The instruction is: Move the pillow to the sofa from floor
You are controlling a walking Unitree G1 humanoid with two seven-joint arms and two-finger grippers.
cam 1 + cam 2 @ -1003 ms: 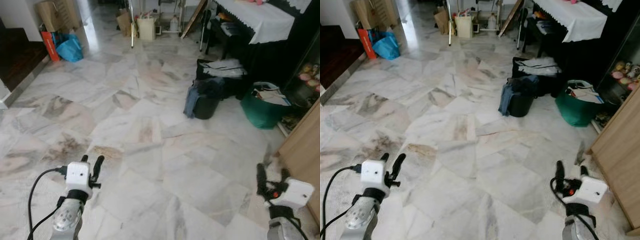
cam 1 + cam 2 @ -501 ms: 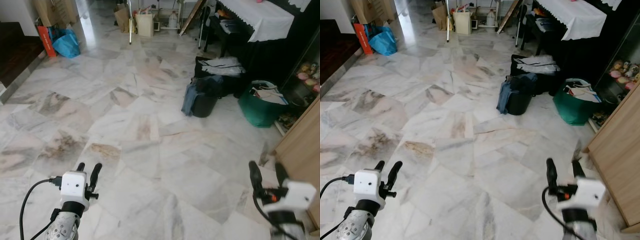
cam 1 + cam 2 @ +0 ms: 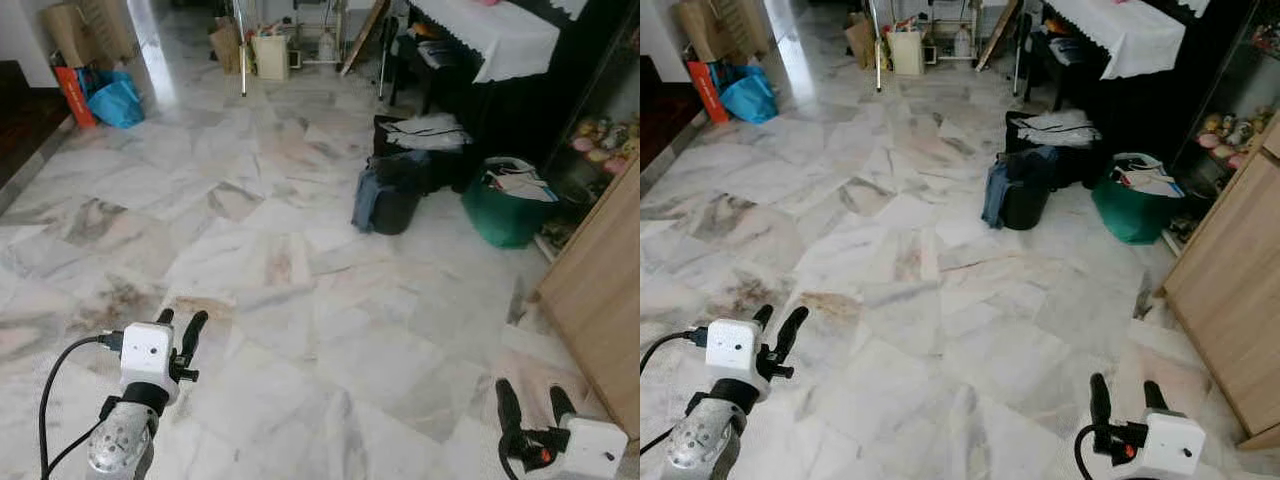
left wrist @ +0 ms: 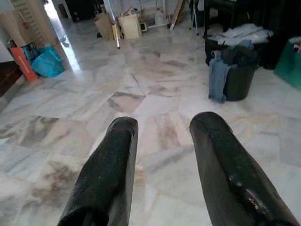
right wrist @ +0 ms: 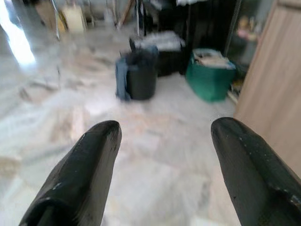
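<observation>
View has swung slightly right; right tool sits lower, left tool level, both spread, empty. Green bag holds papers.

Pale marble floor is stretching away in irregular veined slabs, with daylight glaring off it near the far doorway where a blue bag, an orange box and some cardboard cartons are leaning against the wall. A black bin draped with a blue cloth is sitting mid-floor beside a green basket of papers, just in front of a dark table wearing a white cloth. A light wooden cabinet is standing along the right side.
</observation>
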